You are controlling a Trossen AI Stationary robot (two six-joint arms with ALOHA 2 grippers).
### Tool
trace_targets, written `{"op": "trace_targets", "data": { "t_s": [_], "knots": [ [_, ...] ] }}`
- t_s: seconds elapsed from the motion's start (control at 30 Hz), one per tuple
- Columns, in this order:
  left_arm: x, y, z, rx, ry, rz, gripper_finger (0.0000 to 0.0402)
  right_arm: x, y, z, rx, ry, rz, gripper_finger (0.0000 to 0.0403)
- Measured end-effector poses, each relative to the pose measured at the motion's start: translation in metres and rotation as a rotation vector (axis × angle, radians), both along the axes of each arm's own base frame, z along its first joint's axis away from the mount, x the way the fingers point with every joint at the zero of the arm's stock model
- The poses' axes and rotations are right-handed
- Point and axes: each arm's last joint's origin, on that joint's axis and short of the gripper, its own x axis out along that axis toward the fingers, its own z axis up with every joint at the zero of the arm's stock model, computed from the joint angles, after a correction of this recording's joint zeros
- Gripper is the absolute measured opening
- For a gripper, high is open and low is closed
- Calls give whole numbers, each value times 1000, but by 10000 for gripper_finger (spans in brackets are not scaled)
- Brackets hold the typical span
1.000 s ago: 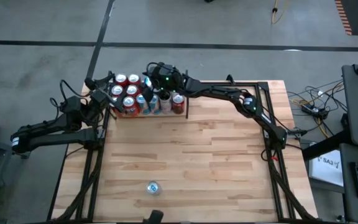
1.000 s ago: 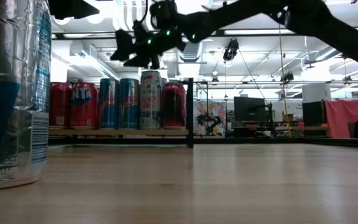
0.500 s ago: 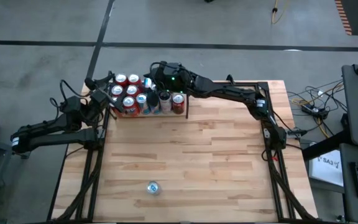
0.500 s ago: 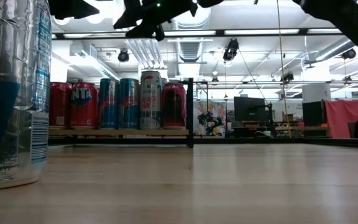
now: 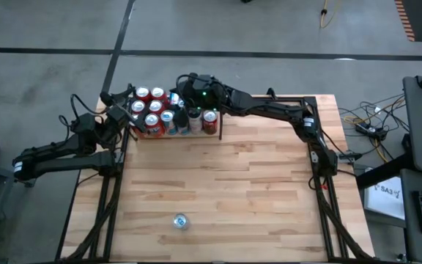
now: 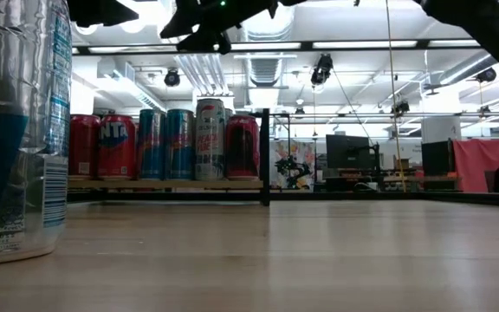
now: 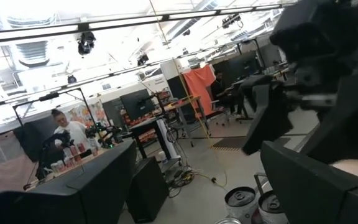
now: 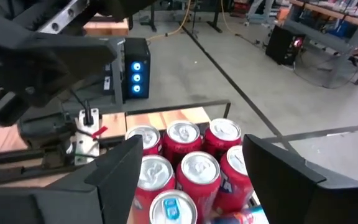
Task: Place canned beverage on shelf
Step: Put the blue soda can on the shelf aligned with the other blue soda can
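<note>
Several canned beverages point(image 5: 161, 114), red, blue and one white, stand upright on the light wood floor of the shelf point(image 6: 163, 184), a narrow black-framed bay at the table's far left. My right gripper point(image 5: 183, 94) hovers open above them with nothing between its fingers; in its wrist view the red can tops point(image 8: 185, 155) lie below the right gripper point(image 8: 192, 152). Beside the shelf's left end, my left gripper point(image 5: 121, 103) waits, raised and open. Another can point(image 5: 180, 221) stands alone by the table's near edge, looming large as the near can point(image 6: 16, 130) in the low view.
A black post point(image 6: 265, 156) closes the shelf's right end, and a low black rail point(image 5: 299, 97) runs on along the far edge. The bare wooden tabletop point(image 5: 226, 183) spreads between the shelf and the lone can. People and desks show in the room beyond.
My right gripper has risen from just over the white can in the shelf's front row to well above the cans, staying open and empty. The cans on the shelf have stayed where they were.
</note>
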Motion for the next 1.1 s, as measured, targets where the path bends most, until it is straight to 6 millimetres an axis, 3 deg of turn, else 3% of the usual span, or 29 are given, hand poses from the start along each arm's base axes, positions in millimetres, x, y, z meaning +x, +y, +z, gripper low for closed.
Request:
{"op": "trace_targets", "data": {
  "t_s": [0.17, 0.33, 0.57, 0.7, 0.87, 1.1],
  "knots": [
    [1, 0, 0, -21, -21, -25, 329, -28, 7, 29, -7, 47, 5, 263],
    [6, -2, 6, -84, -57, -150, 324, -74, 11, 68, -34, 95, -6, 262],
    [39, 7, 24, -134, 2, -181, 305, -135, -2, 104, -49, 138, -73, 261],
    [65, 18, 39, -152, 135, -133, 291, -154, -13, 110, -71, 174, -105, 254],
    [90, 47, 53, -225, 265, -11, 276, -167, -29, 108, -103, 240, -138, 240],
    [97, 107, 56, -413, 389, 210, 257, -187, -69, 102, -140, 314, -233, 221]
  ]
}}
